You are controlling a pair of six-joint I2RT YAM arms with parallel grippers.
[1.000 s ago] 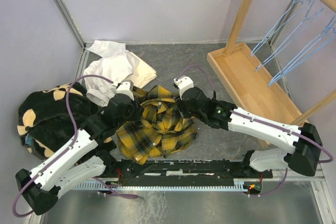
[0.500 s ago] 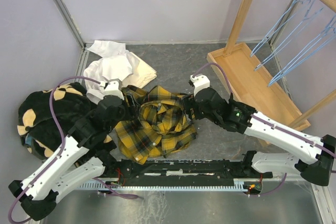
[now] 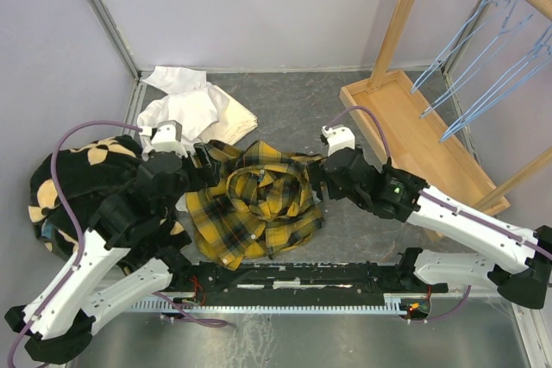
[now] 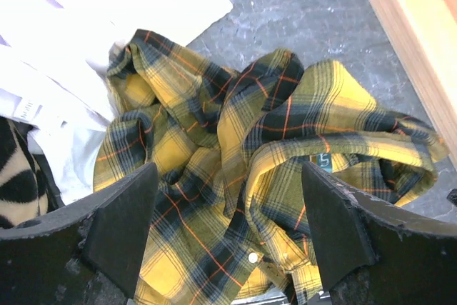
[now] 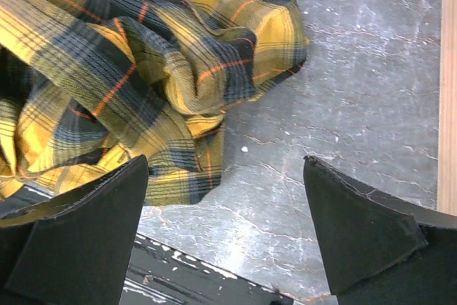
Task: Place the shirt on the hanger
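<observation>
The yellow and black plaid shirt lies crumpled on the grey table between my two arms. My left gripper hovers over its left edge, open, with nothing between the fingers. In the left wrist view the shirt fills the gap of the gripper. My right gripper stands open at the shirt's right edge. In the right wrist view the gripper is over bare table, with the shirt at upper left. Light-blue wire hangers hang on the rack at the far right.
A white garment lies behind the shirt on the left, also in the left wrist view. A black fleece with tan patches is heaped at far left. The wooden rack base sits right. A black rail runs along the near edge.
Both grippers have opened and let go of the shirt. The left has drawn back to the left and the right to the right. The shirt has settled a little wider.
</observation>
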